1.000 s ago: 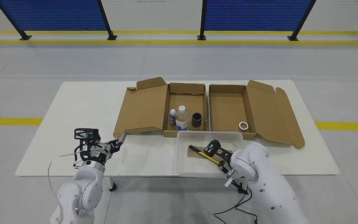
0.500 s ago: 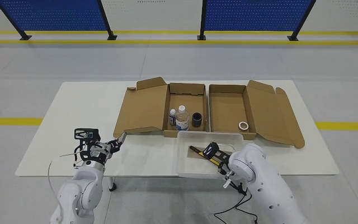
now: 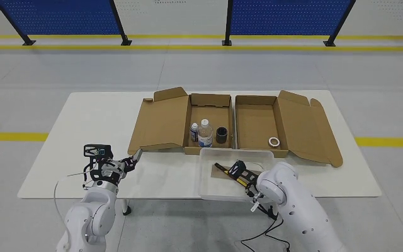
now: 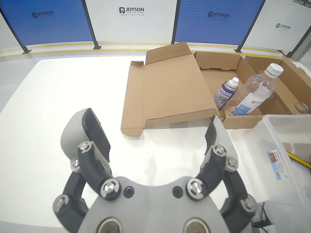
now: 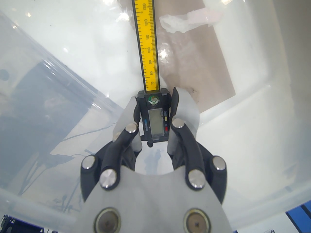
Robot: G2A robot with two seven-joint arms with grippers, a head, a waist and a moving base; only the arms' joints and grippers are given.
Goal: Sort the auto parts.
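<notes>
Yellow caliper [image 5: 147, 37] was inside the clear bin [image 3: 206, 179] at the near edge of the tabletop [image 3: 75, 126]. The right gripper [image 5: 155, 107] was closed on its display head, one finger on each side. The left gripper [image 4: 155, 132] hung wide open above the near edge, left of the bin.

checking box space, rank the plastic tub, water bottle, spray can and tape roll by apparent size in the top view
1. plastic tub
2. water bottle
3. spray can and tape roll, too alike to rank
</notes>
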